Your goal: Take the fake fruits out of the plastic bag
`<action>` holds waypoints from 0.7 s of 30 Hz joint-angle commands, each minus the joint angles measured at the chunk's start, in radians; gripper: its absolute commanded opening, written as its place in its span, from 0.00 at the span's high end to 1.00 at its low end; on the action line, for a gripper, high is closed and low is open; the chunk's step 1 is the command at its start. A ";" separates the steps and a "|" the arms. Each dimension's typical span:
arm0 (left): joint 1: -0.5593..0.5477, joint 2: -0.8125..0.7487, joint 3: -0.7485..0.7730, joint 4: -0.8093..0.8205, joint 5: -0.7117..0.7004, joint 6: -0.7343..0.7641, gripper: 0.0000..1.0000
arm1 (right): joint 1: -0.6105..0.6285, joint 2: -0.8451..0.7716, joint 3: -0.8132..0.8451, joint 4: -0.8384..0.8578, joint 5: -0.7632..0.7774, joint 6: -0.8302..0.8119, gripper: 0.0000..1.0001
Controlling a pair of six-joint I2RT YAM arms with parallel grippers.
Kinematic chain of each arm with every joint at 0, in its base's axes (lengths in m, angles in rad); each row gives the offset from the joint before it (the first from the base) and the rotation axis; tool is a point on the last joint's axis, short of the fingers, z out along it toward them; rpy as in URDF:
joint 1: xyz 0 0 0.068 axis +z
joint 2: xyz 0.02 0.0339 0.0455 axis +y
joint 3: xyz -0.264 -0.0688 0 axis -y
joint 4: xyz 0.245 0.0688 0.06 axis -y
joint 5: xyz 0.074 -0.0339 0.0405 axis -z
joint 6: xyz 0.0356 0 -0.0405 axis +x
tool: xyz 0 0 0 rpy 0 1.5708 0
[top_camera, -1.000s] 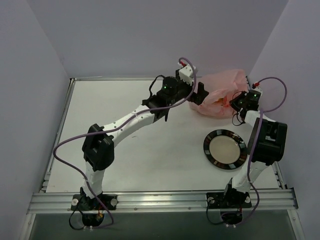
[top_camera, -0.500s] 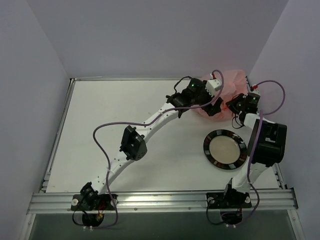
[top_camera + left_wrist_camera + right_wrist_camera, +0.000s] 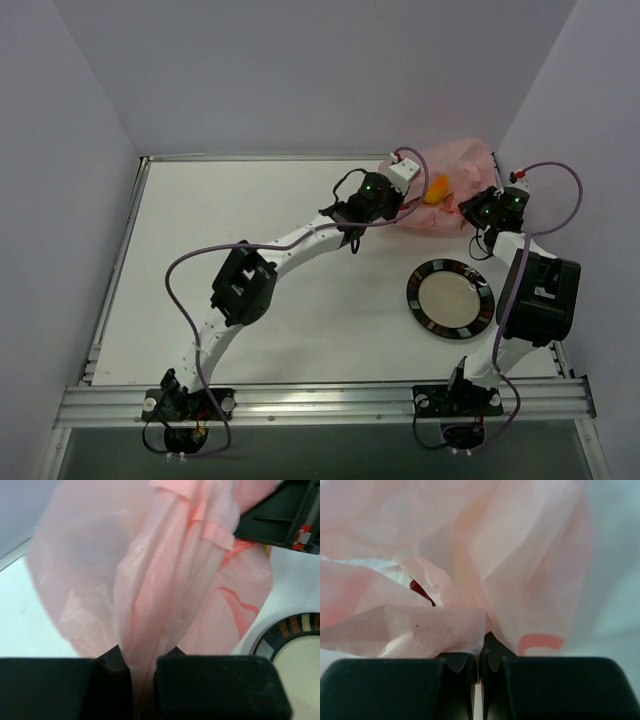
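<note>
Left end effector: clamped on a gathered fold of the plastic bag; film rises straight up from between the fingers in the left wrist view.
Right end effector: fingers pressed almost together, a thin edge of the film apparently nipped between them.
Bag position: far right corner of the bench, strung between the two end effectors, left one on its left flank, right one on its right flank.
Fake fruits: only the yellow-orange fruit on show, at the bag's middle; through the film or at an opening, cannot tell. Others hidden. Small dark red patch in the right wrist view, fruit or print unclear.
Bearing: fruit just beside the left end effector, to its right; right end effector at least as close, on the fruit's right. Right arm slightly nearer.
Fruit axis: appears slanted, near-left to far-right; too small to be sure.
Plate: near side of the bag, apart from it, in front of the right arm.
Judgement: both end effectors taken up with film, none free for a pick; likely need to tip the bag, or let go on the left and reach right.
</note>
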 commanded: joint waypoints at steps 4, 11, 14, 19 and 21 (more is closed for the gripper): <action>0.027 -0.385 -0.360 0.347 -0.218 -0.128 0.98 | -0.062 -0.078 0.047 -0.030 0.079 0.010 1.00; 0.027 -0.503 -0.605 0.392 -0.213 -0.337 0.98 | -0.064 -0.179 0.023 -0.096 0.185 0.008 1.00; 0.032 -0.492 -0.622 0.389 -0.215 -0.409 0.97 | -0.087 -0.053 0.061 -0.105 0.195 -0.013 1.00; 0.024 -0.423 -0.651 0.429 -0.189 -0.515 0.98 | -0.142 0.108 0.136 -0.065 0.113 0.042 1.00; 0.024 -0.394 -0.666 0.466 -0.208 -0.520 0.98 | -0.128 0.158 0.214 -0.111 0.113 0.023 1.00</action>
